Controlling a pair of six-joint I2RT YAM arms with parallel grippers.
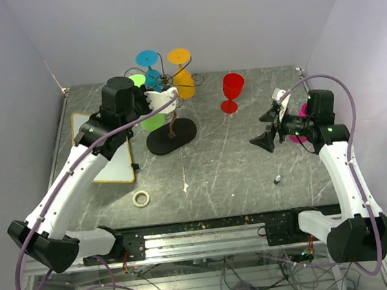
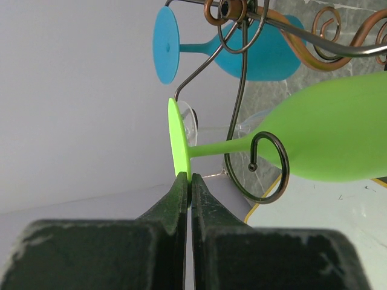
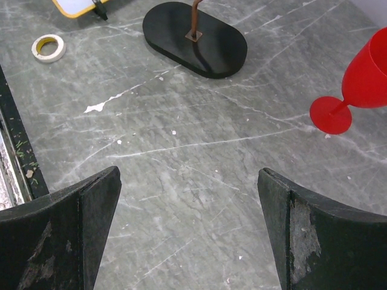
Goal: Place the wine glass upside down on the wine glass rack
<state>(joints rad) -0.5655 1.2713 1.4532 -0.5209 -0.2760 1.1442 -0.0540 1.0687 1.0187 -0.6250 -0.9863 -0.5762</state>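
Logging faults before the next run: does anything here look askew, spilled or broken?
Nothing broken or spilled. Only oddities: white flecks smeared on the table near the wine glass rack, and a small blue object lying loose at the table's right. The red glass stands upright, unhung.

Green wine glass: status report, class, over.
Left gripper shut on green wine glass foot. Stem inside wine glass rack curl. Right gripper open, empty. Blue glass hangs alongside.
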